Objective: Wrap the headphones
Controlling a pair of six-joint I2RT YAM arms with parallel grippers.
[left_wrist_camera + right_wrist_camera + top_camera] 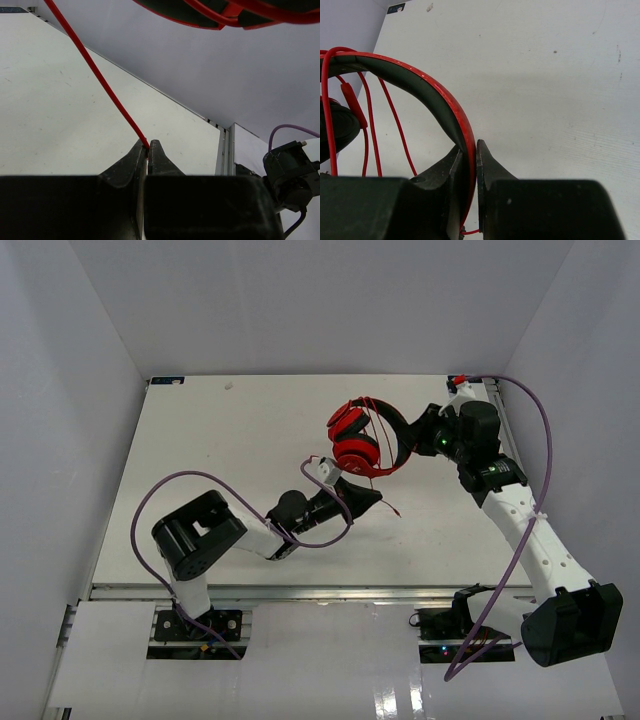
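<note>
The red headphones hang above the table's middle back, with round red ear cups and a black-and-red headband. My right gripper is shut on the headband, which runs between its jaws in the right wrist view. Several loops of the thin red cable hang round the headband. My left gripper sits just below the ear cups and is shut on the cable, which rises taut to the upper left from its fingertips. A short cable end sticks out past the left gripper.
Purple arm cables loop beside the left arm and along the right arm. White walls enclose the table on the left, back and right. The table's right edge rail shows in the left wrist view.
</note>
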